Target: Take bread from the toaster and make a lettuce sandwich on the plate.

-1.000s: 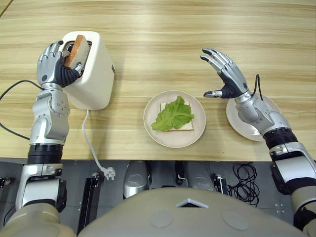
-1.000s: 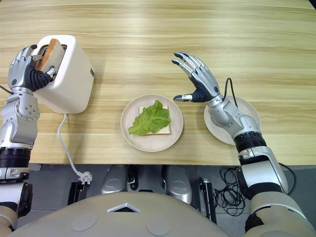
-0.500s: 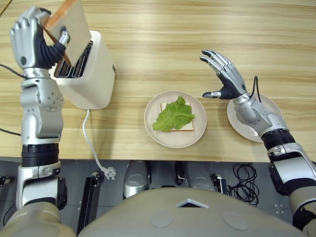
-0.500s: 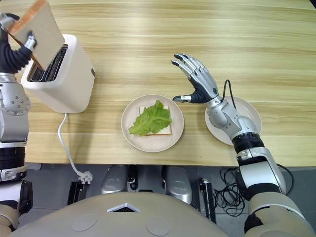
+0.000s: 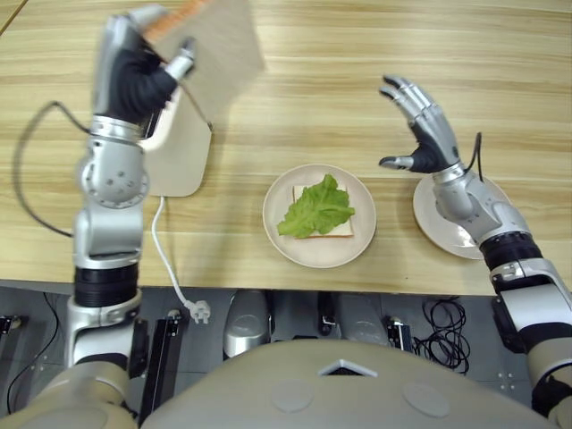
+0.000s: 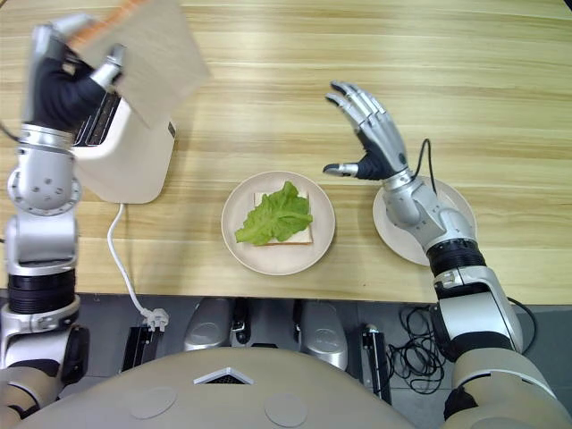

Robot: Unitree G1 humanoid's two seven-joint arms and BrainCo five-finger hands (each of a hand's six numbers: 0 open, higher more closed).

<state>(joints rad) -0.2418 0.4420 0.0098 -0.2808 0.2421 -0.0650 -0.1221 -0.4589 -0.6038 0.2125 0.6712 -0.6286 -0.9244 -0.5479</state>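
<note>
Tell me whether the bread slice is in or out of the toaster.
Out. The left hand grips the bread slice in the air above the toaster, wholly clear of it.

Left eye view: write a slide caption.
Left hand holds a bread slice above the toaster; lettuce lies on another slice on the plate.

1. This looks like a robot test room set up like a small kitchen, not a real home kitchen.
2. Kitchen things stand on a long, light wooden table [image 5: 357,54]: a white toaster [image 5: 183,161], a round plate [image 5: 295,243] with bread [image 5: 342,231] and a lettuce leaf [image 5: 313,207], and a second plate [image 6: 393,239] to the right.
3. The toaster's white cord [image 5: 161,246] hangs off the table edge, and its plug [image 5: 197,312] lies loose below.
4. Under the table edge sits dark gear: black bars [image 5: 165,357], grey metal parts [image 5: 246,322] and a bundle of black wires [image 5: 442,323].
</note>
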